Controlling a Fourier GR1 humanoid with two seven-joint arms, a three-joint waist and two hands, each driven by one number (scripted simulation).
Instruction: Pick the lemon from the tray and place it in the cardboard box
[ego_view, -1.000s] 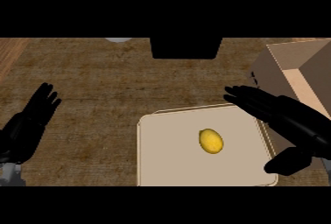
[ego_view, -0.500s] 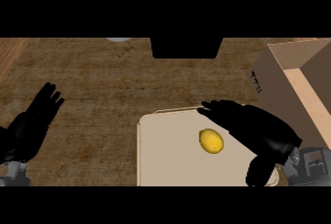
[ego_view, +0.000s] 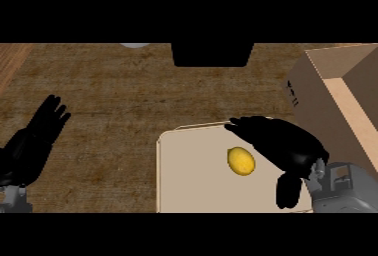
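Now, lemon: on tray, not yet grasped.
Right hand: spread wide, empty; centre over lemon, then curl.
Left hand: open, resting.

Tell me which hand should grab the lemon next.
Right. The right hand is open over the tray, just beside the lemon, and the cardboard box stands on that side. The left hand rests open far left, off the tray.
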